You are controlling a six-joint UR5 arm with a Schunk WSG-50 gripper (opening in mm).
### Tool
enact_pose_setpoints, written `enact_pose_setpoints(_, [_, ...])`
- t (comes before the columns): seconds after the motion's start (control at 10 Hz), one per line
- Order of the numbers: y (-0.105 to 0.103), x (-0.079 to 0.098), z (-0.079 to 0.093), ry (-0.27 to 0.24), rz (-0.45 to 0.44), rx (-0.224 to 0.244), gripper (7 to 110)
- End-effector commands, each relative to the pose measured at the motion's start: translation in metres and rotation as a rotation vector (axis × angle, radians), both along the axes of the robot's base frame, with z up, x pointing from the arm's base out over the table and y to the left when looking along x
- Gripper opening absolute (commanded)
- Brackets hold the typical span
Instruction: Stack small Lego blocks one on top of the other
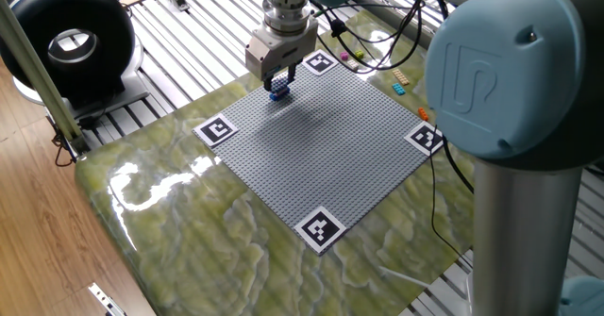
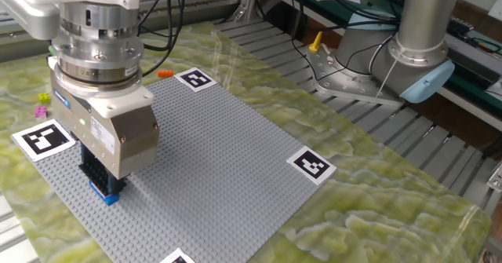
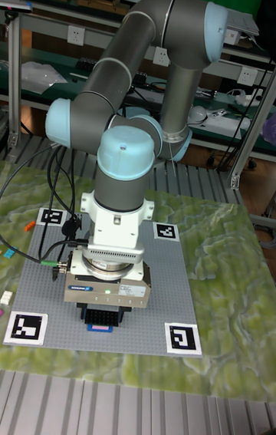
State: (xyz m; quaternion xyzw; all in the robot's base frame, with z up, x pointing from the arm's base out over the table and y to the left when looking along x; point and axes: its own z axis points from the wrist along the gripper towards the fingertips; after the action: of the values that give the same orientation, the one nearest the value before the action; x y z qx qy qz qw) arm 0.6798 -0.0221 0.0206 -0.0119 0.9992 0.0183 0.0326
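Observation:
A grey studded baseplate (image 1: 330, 156) lies on the green marbled table. My gripper (image 1: 276, 87) stands upright over its far-left edge, fingertips down at the plate. A blue Lego block (image 1: 277, 94) sits on the studs right under the fingertips. In the other fixed view the black fingers (image 2: 96, 169) press close around a dark piece directly above the blue block (image 2: 107, 195). The tall fixed view shows the gripper (image 3: 100, 318) with the blue block (image 3: 100, 326) peeking out beneath it. The gripper body hides how many blocks are stacked there.
Black-and-white marker tags (image 1: 320, 228) sit at the baseplate's corners. Loose small bricks lie off the plate: pink and yellow ones (image 2: 41, 99), an orange one (image 2: 165, 73), a cyan one (image 1: 399, 88). Cables trail behind the plate. The arm's base (image 2: 416, 51) stands at the right.

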Motion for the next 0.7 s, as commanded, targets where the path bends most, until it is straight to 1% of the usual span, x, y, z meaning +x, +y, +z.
enact_pose_setpoints(0.0, [0.001, 0.001, 0.001, 0.0, -0.008, 0.01, 7])
enact_pose_setpoints(0.2, [0.002, 0.0, 0.002, 0.003, 0.001, 0.011, 7])
enact_pose_setpoints(0.3, [0.005, -0.004, 0.003, 0.013, 0.038, 0.017, 7])
enact_pose_setpoints(0.4, [0.007, -0.006, 0.004, 0.02, 0.123, 0.021, 7])
enact_pose_setpoints(0.5, [0.018, -0.005, 0.005, 0.007, 0.215, 0.059, 7])
enact_pose_setpoints(0.6, [0.021, 0.004, 0.007, -0.036, 0.328, 0.052, 7])
